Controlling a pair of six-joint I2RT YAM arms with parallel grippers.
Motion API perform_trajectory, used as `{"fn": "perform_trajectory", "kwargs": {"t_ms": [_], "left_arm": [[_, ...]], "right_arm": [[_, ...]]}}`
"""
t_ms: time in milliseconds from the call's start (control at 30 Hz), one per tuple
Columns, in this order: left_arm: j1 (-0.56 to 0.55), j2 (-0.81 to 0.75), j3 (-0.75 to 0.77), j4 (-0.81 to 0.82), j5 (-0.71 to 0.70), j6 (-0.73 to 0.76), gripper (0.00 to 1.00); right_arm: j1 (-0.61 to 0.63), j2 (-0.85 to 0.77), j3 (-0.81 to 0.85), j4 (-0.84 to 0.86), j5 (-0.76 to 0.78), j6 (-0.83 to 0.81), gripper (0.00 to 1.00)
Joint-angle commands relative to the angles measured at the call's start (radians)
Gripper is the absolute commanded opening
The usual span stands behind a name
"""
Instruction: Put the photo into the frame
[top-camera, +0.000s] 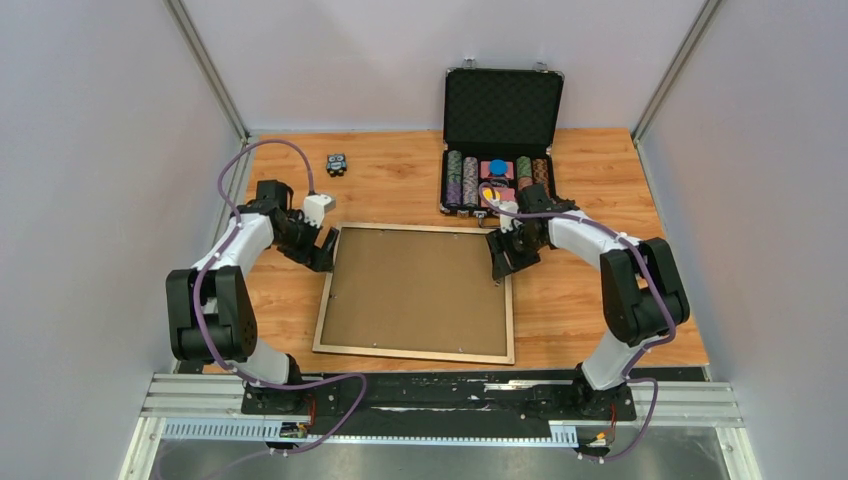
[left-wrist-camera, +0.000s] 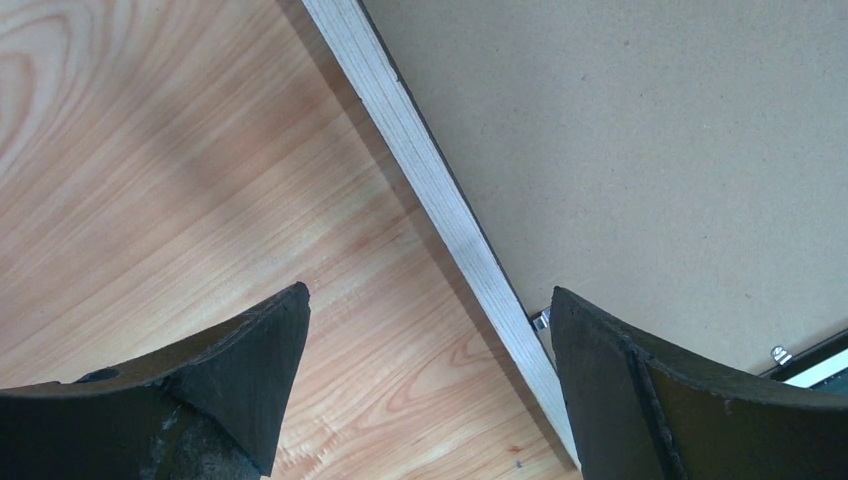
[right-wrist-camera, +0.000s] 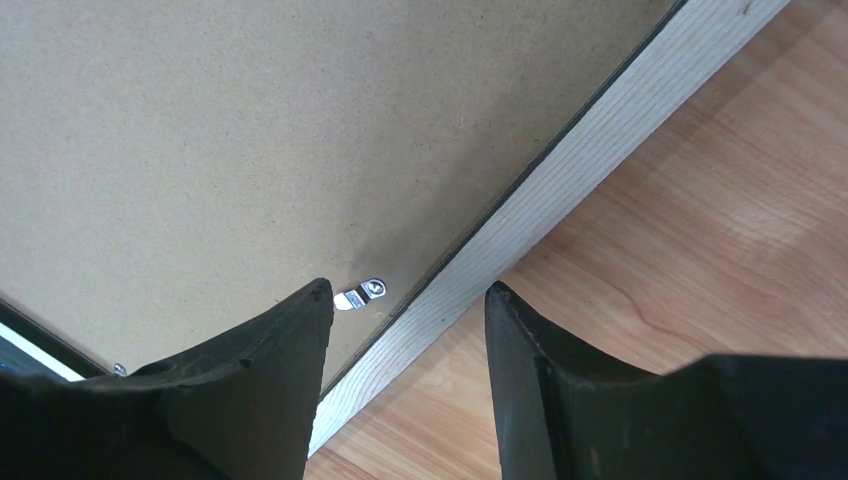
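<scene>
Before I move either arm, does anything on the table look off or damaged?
Nothing looks spilled or broken. The frame lies back up, slightly askew to the table edge, its brown backing panel in place. The left gripper and right gripper straddle its side rails, open. The photo shows in no view.

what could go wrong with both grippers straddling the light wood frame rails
The left gripper and right gripper each straddle a rail of the light wood frame; uneven closing could skew it. A small metal clip on the brown hardboard backing sits by the right gripper and might snag. The open black chip case stands close behind; a shove could hit it.
</scene>
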Motion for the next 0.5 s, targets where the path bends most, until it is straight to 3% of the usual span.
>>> {"fn": "perform_trajectory", "kwargs": {"t_ms": [0, 233, 467], "left_arm": [[-0.003, -0.021, -0.02, 0.044, 0.008, -0.031, 0.96], [-0.003, 0.028, -0.018, 0.086, 0.01, -0.076, 0.89], [-0.003, 0.103, -0.007, 0.128, 0.046, -0.116, 0.71]], "right_arm": [[0.016, 0.011, -0.011, 0.034, 0.013, 0.019, 0.55], [0.015, 0.0, -0.018, 0.036, 0.031, 0.016, 0.55], [-0.002, -0.025, -0.018, 0.034, -0.008, 0.019, 0.55]]}}
